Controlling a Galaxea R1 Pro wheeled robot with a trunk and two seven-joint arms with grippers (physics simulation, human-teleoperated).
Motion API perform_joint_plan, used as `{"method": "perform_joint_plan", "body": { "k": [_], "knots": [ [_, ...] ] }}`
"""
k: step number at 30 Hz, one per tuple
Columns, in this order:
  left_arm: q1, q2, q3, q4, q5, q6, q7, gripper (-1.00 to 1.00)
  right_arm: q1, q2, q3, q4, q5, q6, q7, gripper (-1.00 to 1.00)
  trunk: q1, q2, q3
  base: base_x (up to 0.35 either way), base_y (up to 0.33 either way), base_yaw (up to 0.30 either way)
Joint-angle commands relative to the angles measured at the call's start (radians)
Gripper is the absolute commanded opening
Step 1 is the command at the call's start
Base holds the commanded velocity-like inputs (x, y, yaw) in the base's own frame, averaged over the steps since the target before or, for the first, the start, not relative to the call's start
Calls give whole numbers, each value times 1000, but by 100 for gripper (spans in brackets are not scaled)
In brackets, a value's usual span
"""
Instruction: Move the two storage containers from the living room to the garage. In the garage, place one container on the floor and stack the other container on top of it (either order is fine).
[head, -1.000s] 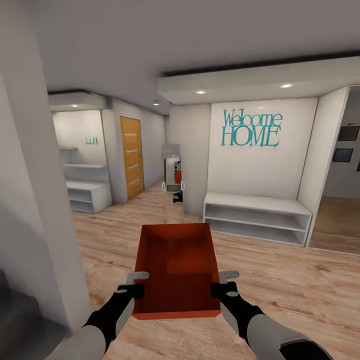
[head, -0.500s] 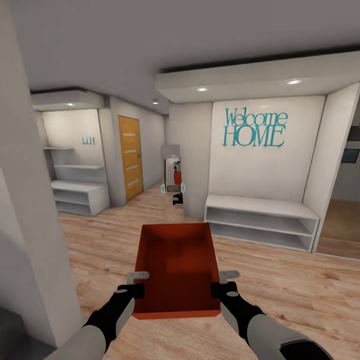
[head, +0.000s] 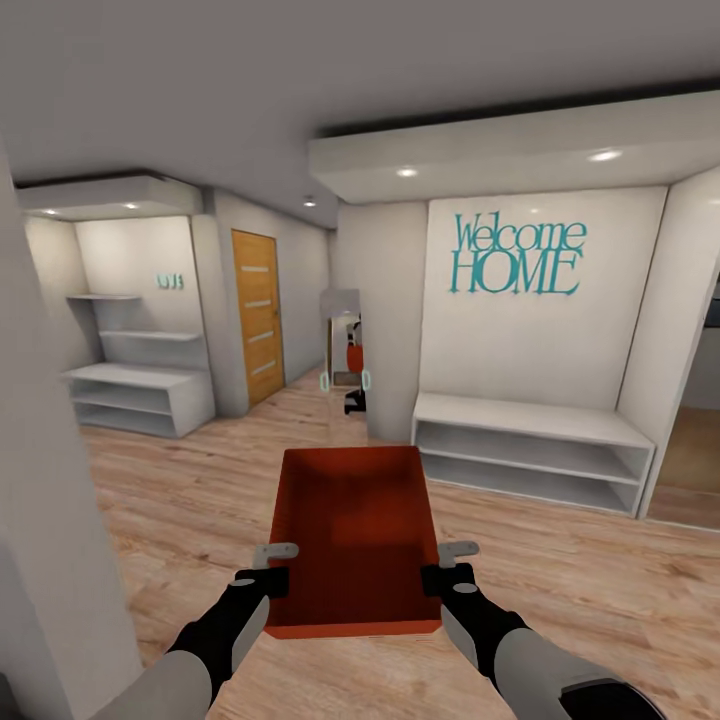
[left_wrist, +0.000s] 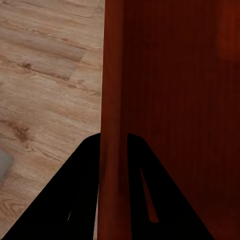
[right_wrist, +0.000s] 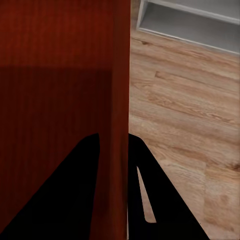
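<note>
I carry one red-orange storage container (head: 355, 535) level in front of me, above light wood-plank flooring. My left gripper (head: 272, 568) is shut on its left wall, and in the left wrist view that wall (left_wrist: 114, 120) runs up between the two dark fingers. On the opposite side my right gripper (head: 440, 568) is shut on the right wall (right_wrist: 120, 100), again pinched between the fingers. The container is empty and lidless. I am in an entry hall with a "Welcome HOME" sign (head: 517, 255).
A white low shelf bench (head: 530, 455) stands ahead right under the sign. A white pillar (head: 45, 560) is close at my left. More white shelves (head: 135, 395) stand at far left beside a wooden door (head: 257, 315). A corridor with a mirror (head: 345, 350) opens straight ahead.
The whole view has shifted: the pillar at the left has slid out, the left shelves and the bench have drifted outward and nearer. Both grippers hold the container as before.
</note>
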Motion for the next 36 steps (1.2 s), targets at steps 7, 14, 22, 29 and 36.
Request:
{"method": "perform_joint_plan", "body": {
  "k": [7,14,22,29,36],
  "knots": [
    [0,11,33,0,-3,8,25,-100,-1,0,-25,-3,13,-14,-8,-100,1,-1,0,324,0,0],
    [0,11,33,0,-3,8,25,-100,-1,1,-26,-3,13,-14,-8,-100,1,-1,0,324,0,0],
    [0,11,33,0,-2,8,25,-100,-1,-2,-26,-3,13,-15,-8,-100,1,-1,0,324,0,0],
    [0,11,33,0,-2,8,25,-100,-1,-2,-26,-3,13,-15,-8,-100,1,-1,0,324,0,0],
    [0,11,33,0,-3,7,25,-100,-1,0,-26,-3,13,-14,-8,-100,1,-1,0,324,0,0]
  ]
}}
